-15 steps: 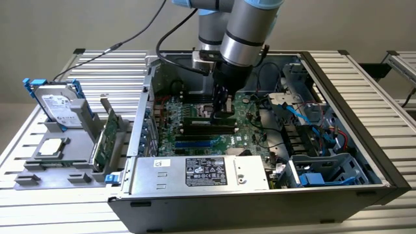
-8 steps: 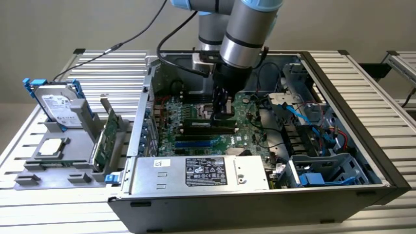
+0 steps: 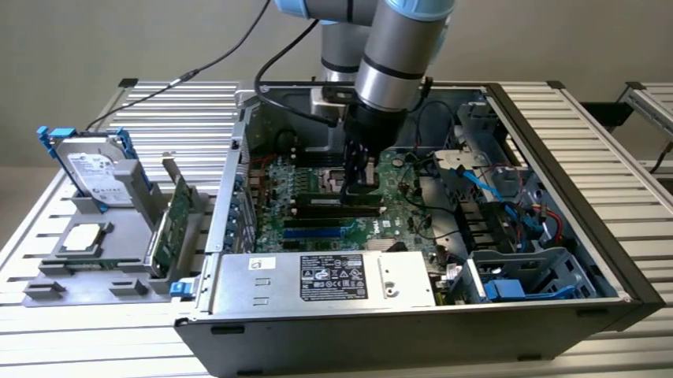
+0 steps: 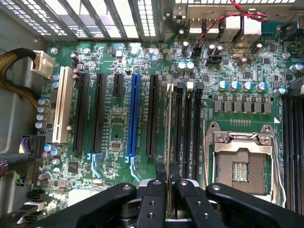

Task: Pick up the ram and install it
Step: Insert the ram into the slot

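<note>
Your gripper (image 4: 167,170) — jaws nearly closed, pinching the ram (image 4: 168,118) edge-on just above the black slots (image 4: 186,128) of the motherboard (image 4: 114,128). Case (image 3: 399,339) lies open on the slatted metal table (image 3: 158,102); at nine o'clock in the exterior view — hard drive (image 3: 93,169), grey rack (image 3: 94,268).

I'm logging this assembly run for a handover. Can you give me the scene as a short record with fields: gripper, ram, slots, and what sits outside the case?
gripper: gripper shut on the ram, low over the motherboard
ram: edge-on between the fingertips, parallel to the black memory slots, on their side toward the blue slot
seated: cannot tell
outside the case: hard drive, green circuit card and processor chip on the grey holder, at the exterior view's left
</note>
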`<state>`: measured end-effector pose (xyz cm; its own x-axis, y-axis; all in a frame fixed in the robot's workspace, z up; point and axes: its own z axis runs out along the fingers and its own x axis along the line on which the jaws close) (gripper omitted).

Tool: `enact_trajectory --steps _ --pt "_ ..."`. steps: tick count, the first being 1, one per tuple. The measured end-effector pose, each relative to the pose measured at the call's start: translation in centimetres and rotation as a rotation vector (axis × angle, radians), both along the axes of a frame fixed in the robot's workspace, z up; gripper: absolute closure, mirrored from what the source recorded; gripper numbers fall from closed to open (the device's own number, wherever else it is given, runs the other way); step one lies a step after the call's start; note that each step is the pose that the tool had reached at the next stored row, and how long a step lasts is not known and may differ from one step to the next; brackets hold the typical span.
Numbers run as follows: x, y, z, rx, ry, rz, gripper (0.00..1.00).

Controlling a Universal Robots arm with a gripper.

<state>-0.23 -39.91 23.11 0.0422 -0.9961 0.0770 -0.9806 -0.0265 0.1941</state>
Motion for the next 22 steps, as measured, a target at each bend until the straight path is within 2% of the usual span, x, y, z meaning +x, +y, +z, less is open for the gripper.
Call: enact_trajectory --steps 3,7,13,16,22 --pt "-0.27 0.01 -0.05 -0.0002 -0.0088 0.001 0.86" --pt "-0.71 0.08 -0.16 -0.0022 -0.0170 0.003 0.86" --pt "-0.75 0.39 -0.32 -0.0062 -0.0258 0.013 0.86" --pt "-0.77 0.44 -0.46 -0.0101 -0.0283 0.016 0.86" --pt "-0.87 0.46 -0.50 -0.0175 -0.0286 0.018 0.86"
